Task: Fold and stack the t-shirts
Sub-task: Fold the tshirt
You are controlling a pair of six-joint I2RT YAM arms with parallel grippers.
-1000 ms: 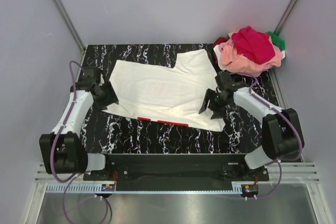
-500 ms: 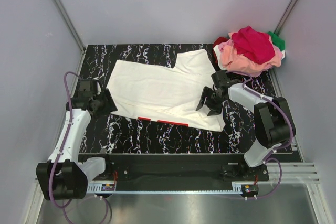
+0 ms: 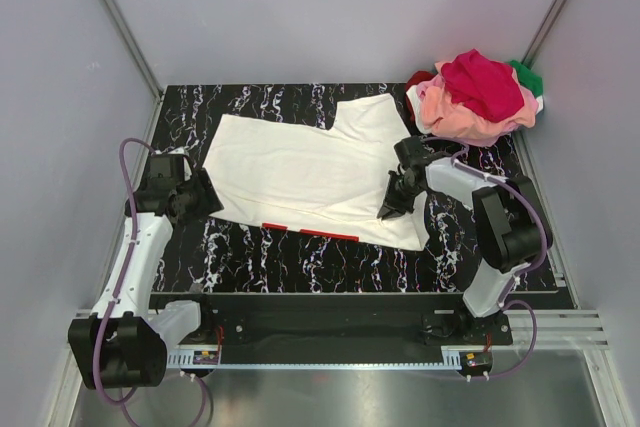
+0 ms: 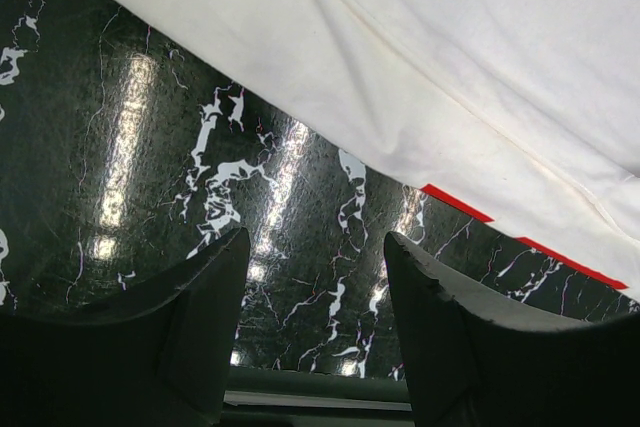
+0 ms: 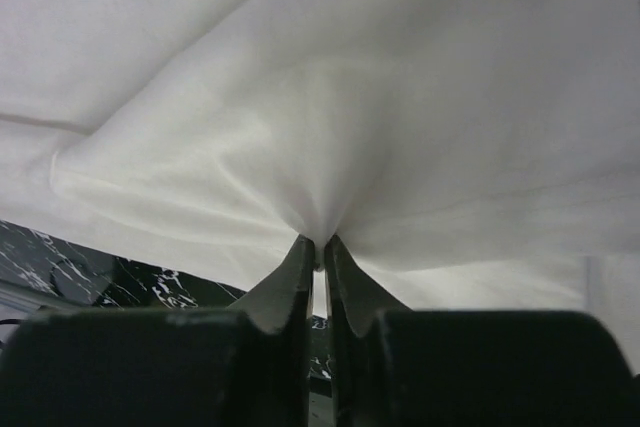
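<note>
A white t-shirt [image 3: 300,167] lies spread flat across the black marbled table [image 3: 300,257], a red strip [image 3: 310,231] showing along its near hem. My right gripper [image 3: 392,203] is shut on a pinch of this shirt near its right edge; in the right wrist view the white cloth [image 5: 330,127] puckers into the closed fingertips [image 5: 300,257]. My left gripper [image 3: 200,199] stands open just off the shirt's left corner, well above bare table [image 4: 300,277], the white shirt [image 4: 450,67] beyond its fingers. A heap of pink, magenta, dark red and green t-shirts [image 3: 478,95] sits at the back right.
Grey walls enclose the table on three sides, with slanted metal posts [image 3: 118,22] at the back corners. The arm bases sit on a rail [image 3: 330,332] at the near edge. Purple cables [image 3: 128,162] loop beside both arms.
My right gripper slid a little left onto the shirt and closed on its cloth. The left arm moved only a little, its gripper still open.
</note>
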